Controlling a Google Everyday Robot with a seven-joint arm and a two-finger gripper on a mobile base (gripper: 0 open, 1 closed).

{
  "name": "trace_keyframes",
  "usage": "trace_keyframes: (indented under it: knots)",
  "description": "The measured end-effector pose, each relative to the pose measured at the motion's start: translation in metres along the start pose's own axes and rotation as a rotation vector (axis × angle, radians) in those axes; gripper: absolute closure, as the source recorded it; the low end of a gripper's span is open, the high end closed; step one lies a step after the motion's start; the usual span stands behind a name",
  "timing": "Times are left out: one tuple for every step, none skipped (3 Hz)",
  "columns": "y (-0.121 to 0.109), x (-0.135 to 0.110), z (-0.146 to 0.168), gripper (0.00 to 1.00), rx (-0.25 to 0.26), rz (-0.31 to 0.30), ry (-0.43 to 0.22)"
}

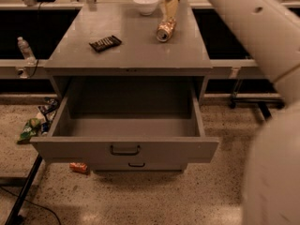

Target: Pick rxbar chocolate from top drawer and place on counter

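Rxbar chocolate [105,43] on counter [140,48], hand [170,6] above can [164,30]

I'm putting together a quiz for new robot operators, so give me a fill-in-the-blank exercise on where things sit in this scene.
1. The rxbar chocolate lies on the ____, not in the top drawer.
2. The top drawer is pulled ____, with nothing visible inside.
3. The gripper hangs directly above the gold ____ lying on its side.
4. Left of the gripper stands a white ____.

Missing words: counter; open; can; bowl.
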State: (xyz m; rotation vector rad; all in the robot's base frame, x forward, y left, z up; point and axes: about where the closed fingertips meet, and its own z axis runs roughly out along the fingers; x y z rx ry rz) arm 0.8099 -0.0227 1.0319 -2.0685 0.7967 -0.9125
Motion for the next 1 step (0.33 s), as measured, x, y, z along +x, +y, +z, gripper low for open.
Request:
trace_keyframes:
  knots:
    - [0.0213, 0.0205, -0.0369, 0.00, -0.003, 0.051, 0.062]
